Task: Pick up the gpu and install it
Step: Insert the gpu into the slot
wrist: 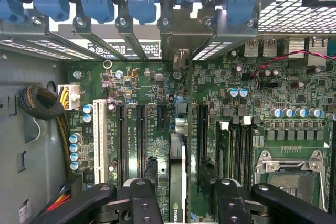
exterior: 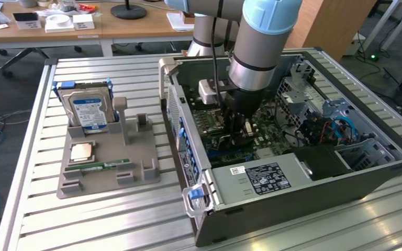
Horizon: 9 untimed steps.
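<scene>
One gpu (wrist: pixel 177 156) stands edge-on in a motherboard (wrist: pixel 147 85) slot at frame centre, with its bracket at the upper centre. The hand (wrist: pixel 181 195) is released, its fingers (wrist: pixel 139 198) flanking the card without touching. Recommended: keep the card upright, press evenly, and verify the bracket sits flush. Legible writing: an NVIDIA mark on the card edge, lower centre.
</scene>
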Available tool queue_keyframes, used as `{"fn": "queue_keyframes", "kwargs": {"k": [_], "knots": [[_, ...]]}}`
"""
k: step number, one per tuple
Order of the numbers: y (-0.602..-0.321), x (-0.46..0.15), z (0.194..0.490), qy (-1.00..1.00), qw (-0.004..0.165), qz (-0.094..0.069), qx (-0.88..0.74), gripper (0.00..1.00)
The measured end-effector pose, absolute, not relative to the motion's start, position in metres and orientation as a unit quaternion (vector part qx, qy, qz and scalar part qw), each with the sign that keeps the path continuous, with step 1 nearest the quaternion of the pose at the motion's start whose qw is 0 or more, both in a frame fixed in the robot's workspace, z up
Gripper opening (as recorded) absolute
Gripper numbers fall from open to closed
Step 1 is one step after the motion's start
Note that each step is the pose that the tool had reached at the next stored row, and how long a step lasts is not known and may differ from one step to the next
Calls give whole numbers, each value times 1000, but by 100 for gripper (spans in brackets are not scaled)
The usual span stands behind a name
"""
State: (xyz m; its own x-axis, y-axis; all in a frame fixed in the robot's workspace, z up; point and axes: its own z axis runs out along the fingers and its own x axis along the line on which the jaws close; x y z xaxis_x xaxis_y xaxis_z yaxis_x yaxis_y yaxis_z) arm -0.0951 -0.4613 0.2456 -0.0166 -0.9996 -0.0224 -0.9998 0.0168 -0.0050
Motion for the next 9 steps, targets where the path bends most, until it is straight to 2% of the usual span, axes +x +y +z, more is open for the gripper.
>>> {"fn": "queue_keyframes", "kwargs": {"k": [9], "knots": [[-461, -95, 254, 713, 10, 6, -701, 45]]}}
